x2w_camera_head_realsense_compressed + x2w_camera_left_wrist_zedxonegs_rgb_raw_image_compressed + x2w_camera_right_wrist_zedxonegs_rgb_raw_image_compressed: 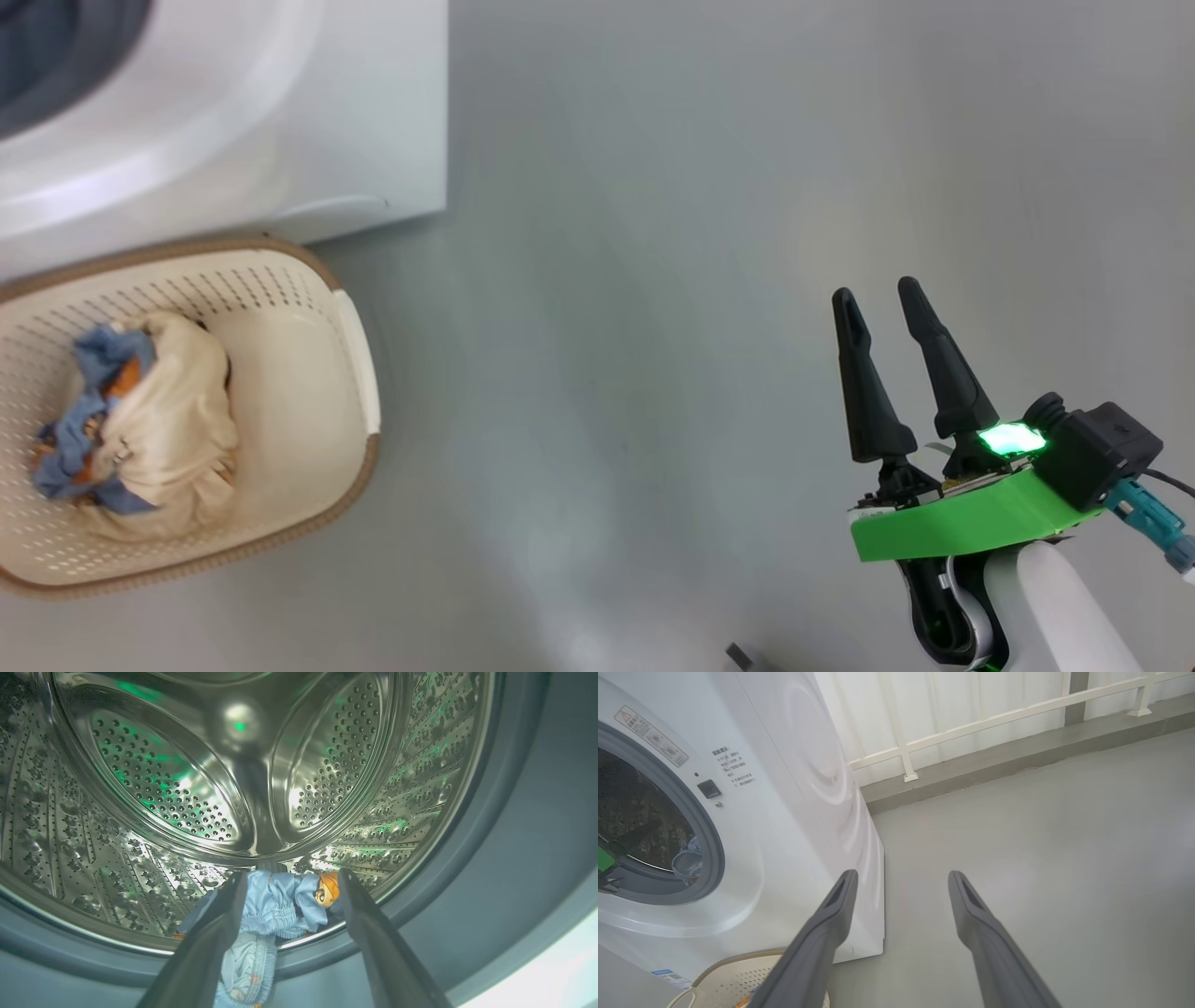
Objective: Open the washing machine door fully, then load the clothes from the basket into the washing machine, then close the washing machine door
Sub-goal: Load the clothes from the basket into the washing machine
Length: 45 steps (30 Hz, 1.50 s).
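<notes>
Left gripper (293,877) fingers spread; blue garment (275,900) lies loose between them at 6 o'clock on the drum (140,788) lip, part draped over the gasket (514,812). Judgement: nudge it deeper before backing out. Right gripper (878,294) spread, empty. More clothes (168,420) in basket (359,373), 9 o'clock in head view
</notes>
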{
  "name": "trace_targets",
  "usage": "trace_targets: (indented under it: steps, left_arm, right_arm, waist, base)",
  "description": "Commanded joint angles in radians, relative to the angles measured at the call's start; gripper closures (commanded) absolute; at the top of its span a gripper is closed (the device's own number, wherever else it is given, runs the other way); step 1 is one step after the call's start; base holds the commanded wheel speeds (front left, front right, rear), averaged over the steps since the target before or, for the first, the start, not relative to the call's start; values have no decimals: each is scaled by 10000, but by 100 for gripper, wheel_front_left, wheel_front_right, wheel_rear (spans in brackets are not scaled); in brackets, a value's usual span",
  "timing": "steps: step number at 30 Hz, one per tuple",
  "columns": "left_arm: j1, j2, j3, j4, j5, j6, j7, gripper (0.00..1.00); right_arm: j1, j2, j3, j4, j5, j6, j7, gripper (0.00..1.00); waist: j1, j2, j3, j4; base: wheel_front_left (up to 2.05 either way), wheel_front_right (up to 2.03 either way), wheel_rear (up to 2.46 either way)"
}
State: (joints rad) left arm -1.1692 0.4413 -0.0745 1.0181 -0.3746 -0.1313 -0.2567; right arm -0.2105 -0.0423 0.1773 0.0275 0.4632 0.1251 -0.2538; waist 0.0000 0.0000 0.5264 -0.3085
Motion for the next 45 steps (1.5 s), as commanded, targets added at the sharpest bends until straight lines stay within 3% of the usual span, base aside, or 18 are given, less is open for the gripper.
trace_targets:
  steps: [1, 24, 45]
  left_arm:
    - [245, 393, 212, -314, -27, 6, -51, 0]
    - [4823, -1417, 1905, -2968, 329, 6, -51, 0]
    - [8580, -1674, 2000, -5091, 235, 6, -51, 0]
  right_arm:
    - [215, -79, 120, -179, -160, 56, -80, 0]
    - [1473, -885, -470, 429, -163, 56, -80, 0]
    - [2544, -1529, -762, 441, -27, 56, -80, 0]
  waist:
    - [0, 0, -401, 189]
    - [0, 0, -3148, 1456]
    - [0, 0, -4476, 2284]
  base:
    - [0, 0, 0]
    - [0, 0, 0]
    - [0, 0, 0]
